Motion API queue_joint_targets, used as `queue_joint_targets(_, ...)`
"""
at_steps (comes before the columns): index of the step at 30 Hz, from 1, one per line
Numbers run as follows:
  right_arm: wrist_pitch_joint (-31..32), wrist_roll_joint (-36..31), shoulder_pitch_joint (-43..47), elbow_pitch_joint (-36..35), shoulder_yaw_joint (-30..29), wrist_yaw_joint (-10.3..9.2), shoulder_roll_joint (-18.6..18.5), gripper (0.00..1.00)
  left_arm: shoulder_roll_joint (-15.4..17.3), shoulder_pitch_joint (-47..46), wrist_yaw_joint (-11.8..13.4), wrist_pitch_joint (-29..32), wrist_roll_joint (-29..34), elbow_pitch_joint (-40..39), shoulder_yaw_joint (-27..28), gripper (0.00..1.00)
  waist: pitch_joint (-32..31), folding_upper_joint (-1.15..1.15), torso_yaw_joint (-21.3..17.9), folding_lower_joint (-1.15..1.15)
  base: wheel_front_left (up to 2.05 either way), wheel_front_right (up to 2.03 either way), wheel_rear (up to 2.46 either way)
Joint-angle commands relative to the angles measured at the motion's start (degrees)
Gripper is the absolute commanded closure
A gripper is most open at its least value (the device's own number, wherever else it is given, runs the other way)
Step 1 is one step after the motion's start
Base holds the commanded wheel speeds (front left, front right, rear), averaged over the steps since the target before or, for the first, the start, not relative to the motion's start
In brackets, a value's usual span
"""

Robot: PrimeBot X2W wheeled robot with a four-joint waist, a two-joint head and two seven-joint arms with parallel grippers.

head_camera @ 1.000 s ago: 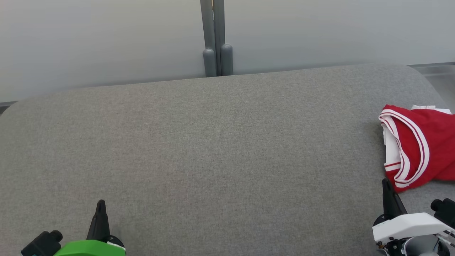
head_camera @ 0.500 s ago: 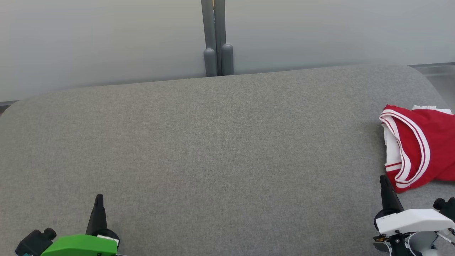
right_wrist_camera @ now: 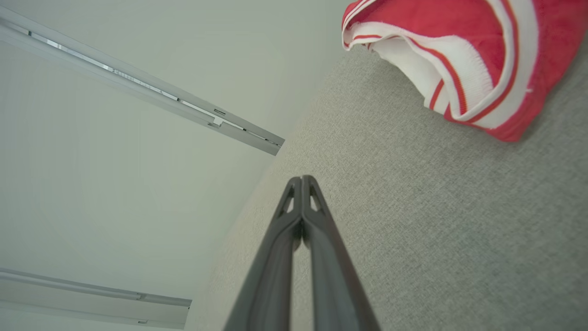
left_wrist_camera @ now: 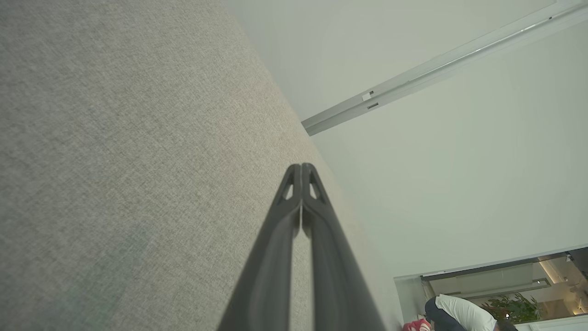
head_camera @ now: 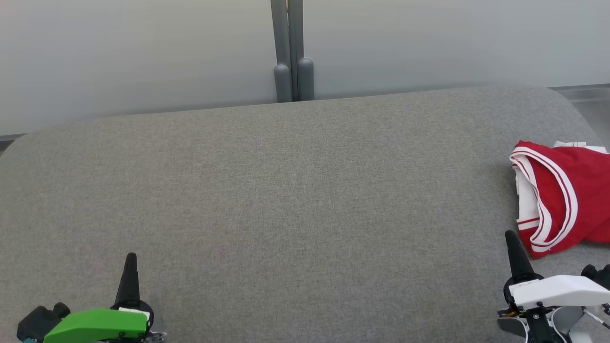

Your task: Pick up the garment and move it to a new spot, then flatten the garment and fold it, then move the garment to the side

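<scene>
A red garment [head_camera: 579, 190] with white striped trim lies crumpled at the right edge of the grey fabric surface [head_camera: 286, 190]; the right wrist view has the garment [right_wrist_camera: 459, 41] at its upper right. My right gripper [head_camera: 510, 236] is shut and empty, just short of the garment's near corner without touching it. Its fingertips [right_wrist_camera: 302, 179] meet over bare grey cloth. At the lower left my left gripper [head_camera: 130, 258] is shut and empty, far from the garment, its fingertips [left_wrist_camera: 302, 166] closed above the surface.
A pale wall with a grey post [head_camera: 291, 47] stands behind the surface's far edge. The surface's rounded corner [head_camera: 567, 100] is at the far right. A person [left_wrist_camera: 459, 315] bends over in a room far off in the left wrist view.
Both gripper tips have crept a little farther up the head view, away from me. The garment has stayed where it lay.
</scene>
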Motion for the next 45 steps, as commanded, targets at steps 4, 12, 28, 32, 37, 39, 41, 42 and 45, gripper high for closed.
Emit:
queue_joint_targets(4,0.8,3.6,-1.4,-0.8,0.2,-0.03,-0.4,1.0,0.4,-1.6,-0.3,0.7,-3.2,-0.9,0.3,1.0,0.0,0.0,0.0,0.0,0.0,0.0,0.0)
queue_joint_targets(12,2.1,9.4,-1.7,-0.9,0.4,-0.03,-0.5,1.0,0.5,-2.1,-0.4,2.0,-8.0,-1.2,0.6,1.0,0.0,0.0,0.1,0.0,0.0,0.0,0.0)
queue_joint_targets(28,4.3,19.3,-2.4,-1.1,0.8,-0.02,-0.6,1.0,0.6,-2.9,-0.5,4.2,-16.3,-1.9,1.1,1.0,0.1,0.0,0.3,0.0,0.0,0.0,0.0)
queue_joint_targets(32,4.8,21.4,-2.5,-1.1,0.9,-0.02,-0.6,1.0,0.6,-3.0,-0.5,4.6,-18.0,-2.0,1.2,1.0,0.1,0.0,0.3,0.0,0.0,0.0,0.0)
queue_joint_targets(37,5.4,24.1,-2.7,-1.1,1.1,-0.02,-0.6,1.0,0.6,-3.2,-0.5,5.2,-20.3,-2.2,1.3,1.0,0.1,0.0,0.4,0.0,0.0,0.0,0.0)
queue_joint_targets(39,5.6,25.0,-2.7,-1.2,1.1,-0.03,-0.6,1.0,0.6,-3.3,-0.5,5.4,-20.9,-2.3,1.4,1.0,0.1,0.0,0.4,0.0,0.0,0.0,0.0)
queue_joint_targets(41,5.8,26.0,-2.7,-1.2,1.1,-0.03,-0.6,1.0,0.6,-3.3,-0.5,5.6,-21.8,-2.3,1.4,1.0,0.1,0.0,0.4,0.0,0.0,0.0,0.0)
queue_joint_targets(42,6.0,26.5,-2.7,-1.2,1.2,-0.03,-0.6,1.0,0.6,-3.4,-0.5,5.7,-22.3,-2.4,1.5,1.0,0.1,0.0,0.4,0.0,0.0,0.0,0.0)
queue_joint_targets(45,6.2,27.9,-2.8,-1.2,1.2,-0.03,-0.6,1.0,0.6,-3.6,-0.5,6.0,-23.6,-2.4,1.5,1.0,0.1,0.0,0.5,0.0,0.0,0.0,0.0)
